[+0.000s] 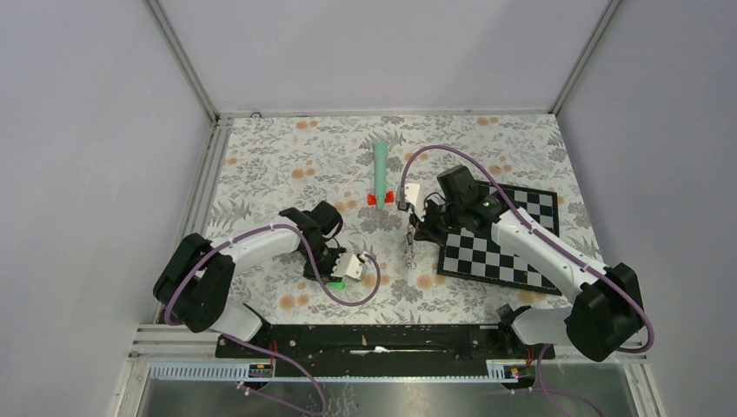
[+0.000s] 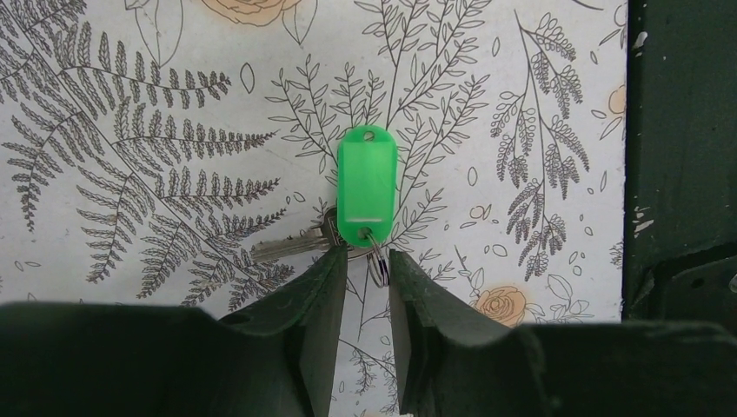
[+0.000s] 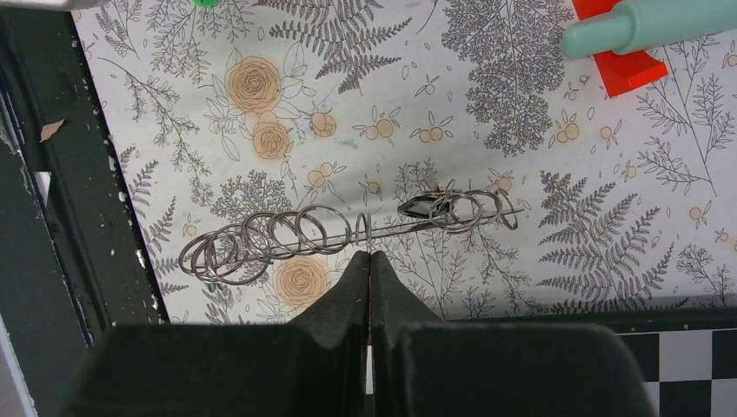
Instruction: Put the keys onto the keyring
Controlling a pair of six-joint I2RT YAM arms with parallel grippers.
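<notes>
Left gripper is hovering with jaws parted, gripping nothing, straddling the near end of the keys lying on the tabletop, green tag pointing straight ahead; right gripper is clenching the keyring, well apart.

We record two arms of one pattern.

- Left arm: white rounded link shells, black joint housings and a bulky black shoulder block.
- Right arm: the same colours and shapes.
- Left cable and right cable: we note one purple lead per arm, running along the links and bowing out in a loose loop.
- White block: a small boxy housing at the wrist.
- Left pincer and right pincer: each has two matte black fingers, broad at the root and tapering to narrow wedge tips, on a dark flat-topped body.
</notes>
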